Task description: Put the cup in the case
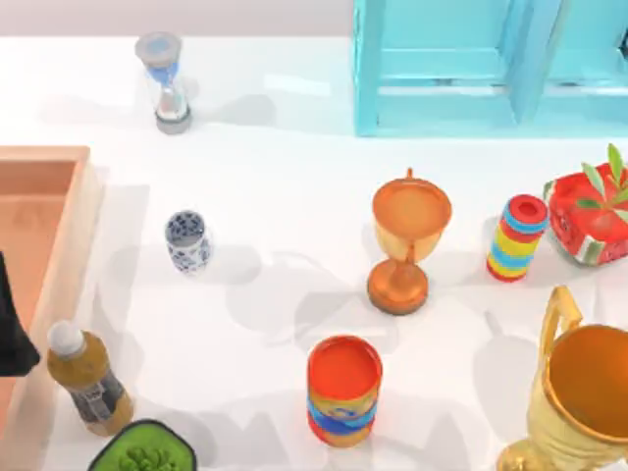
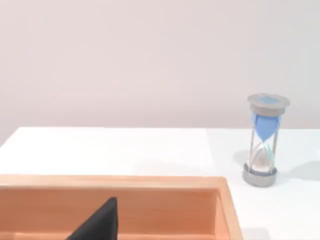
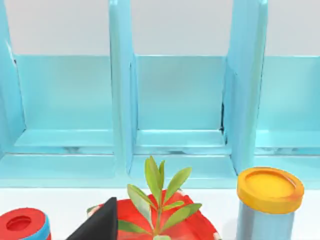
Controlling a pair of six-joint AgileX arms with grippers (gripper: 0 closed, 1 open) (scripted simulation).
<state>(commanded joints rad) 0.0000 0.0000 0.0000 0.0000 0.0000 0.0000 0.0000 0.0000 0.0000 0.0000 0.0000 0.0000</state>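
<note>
The small white cup with blue floral pattern (image 1: 186,240) stands upright on the white table (image 1: 285,196), just right of the shallow light-brown wooden case (image 1: 59,255). Our left gripper (image 1: 12,329) hangs over the case (finger spread unreadable), presumably staged nearby.

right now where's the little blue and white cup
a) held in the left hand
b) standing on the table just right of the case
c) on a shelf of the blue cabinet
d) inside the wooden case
b: in the top view the cup stands upright on the white table, just right of the case and outside its rim, with no hand on it.
</note>
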